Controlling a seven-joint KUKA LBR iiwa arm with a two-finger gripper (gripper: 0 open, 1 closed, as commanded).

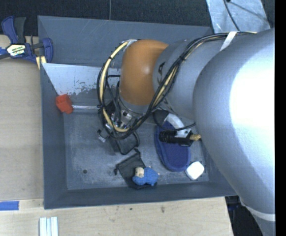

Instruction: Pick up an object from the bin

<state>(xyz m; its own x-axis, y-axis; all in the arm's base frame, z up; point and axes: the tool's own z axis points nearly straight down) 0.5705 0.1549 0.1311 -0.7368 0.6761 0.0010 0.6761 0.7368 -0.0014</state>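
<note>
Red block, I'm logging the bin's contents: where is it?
Camera view: the red block lies by the bin's left wall, well apart from the blue toy.

Grey metal bin (54, 181) seen from above: the arm (231, 107) enters over the right edge, its orange wrist cover (140, 73) above the bin's middle, and the claw (115, 136) hangs low at the centre of the floor. Near the claw, toward the near edge, lie a flat black piece (128, 164) and, touching it, a small blue toy (146, 178). By the right edge lie a blue oval dish (172, 157), a black tool with a yellow tip (179, 138) across it, and a white block (195, 170); a red block (63, 104) lies well apart at the left edge.
</note>
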